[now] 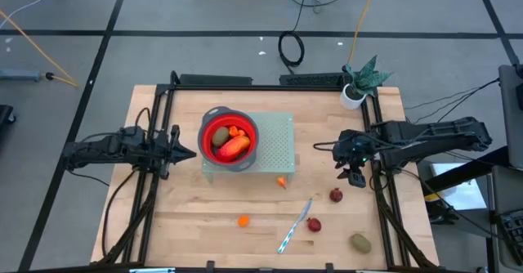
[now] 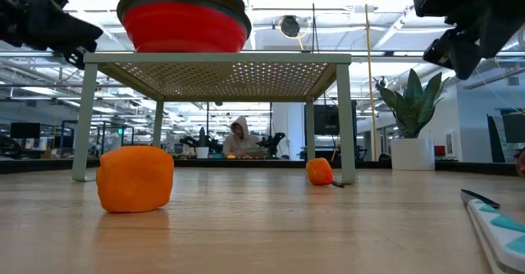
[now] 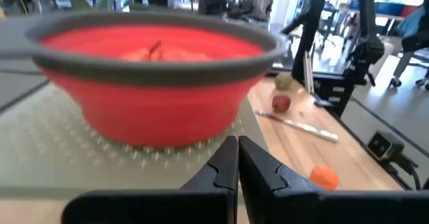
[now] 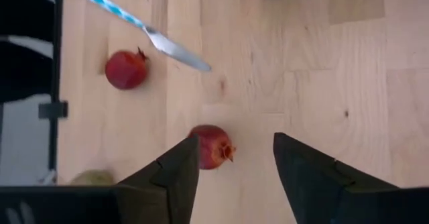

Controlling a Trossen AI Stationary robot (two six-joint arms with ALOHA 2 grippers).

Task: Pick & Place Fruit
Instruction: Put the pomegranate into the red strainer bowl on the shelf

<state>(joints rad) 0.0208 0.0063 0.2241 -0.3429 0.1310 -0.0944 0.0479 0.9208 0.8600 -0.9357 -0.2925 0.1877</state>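
The right pincer (image 4: 231, 167) hangs open, empty, over a dark red fruit (image 4: 210, 145) on the desk (image 1: 204, 224). The left pincer (image 3: 238, 160) is pressed closed, empty, beside the red bowl (image 1: 229, 139) holding fruit.

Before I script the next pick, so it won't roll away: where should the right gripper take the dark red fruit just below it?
Probably across the round middle of the dark red fruit, from straight above. It lies free on the table, stub sideways; the right gripper stands open over it.

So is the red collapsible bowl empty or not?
Not empty: the red collapsible bowl holds orange fruit and an olive-brown one.
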